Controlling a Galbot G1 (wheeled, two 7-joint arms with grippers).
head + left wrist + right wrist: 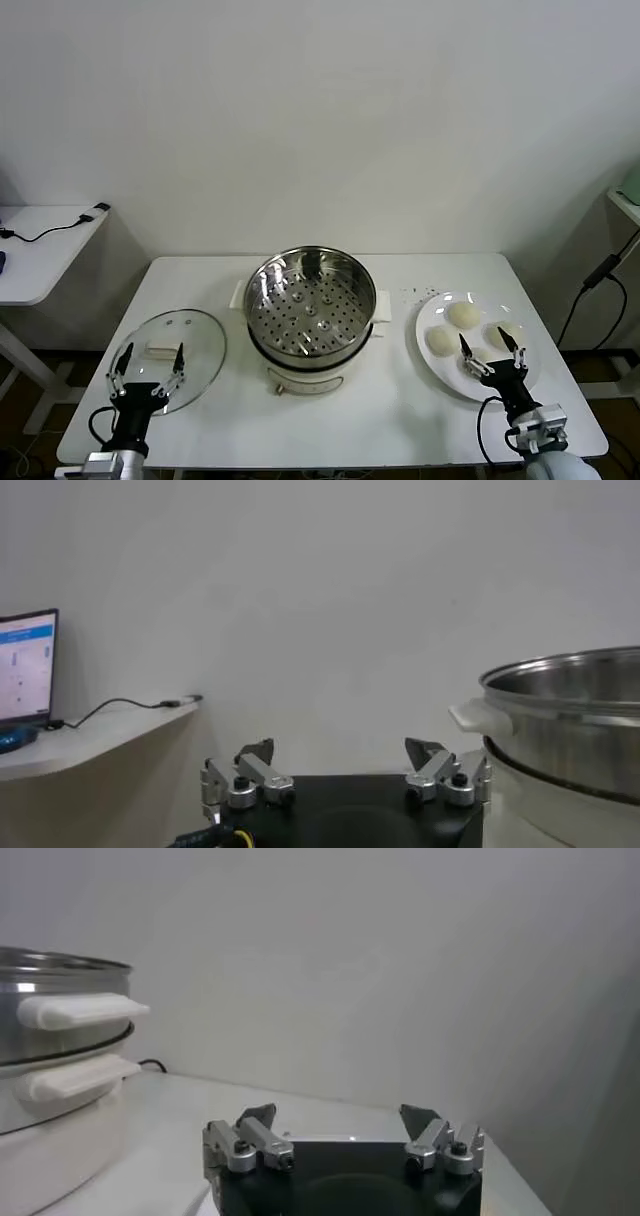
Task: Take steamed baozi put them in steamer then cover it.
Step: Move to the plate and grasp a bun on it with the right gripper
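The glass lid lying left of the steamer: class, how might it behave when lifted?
The glass lid is probably rigid and fairly heavy, being glass with a metal rim. Its smooth dome looks slippery, so its white handle seems the safer hold. It is likely fragile if dropped.

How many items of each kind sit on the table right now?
Baozi, on the plate: 4 (one)
Steamer: 1
Glass cover: 1
White plate: 1
Total: 7

Head view high, looking down on table; wrist views low, level; all share steamer.
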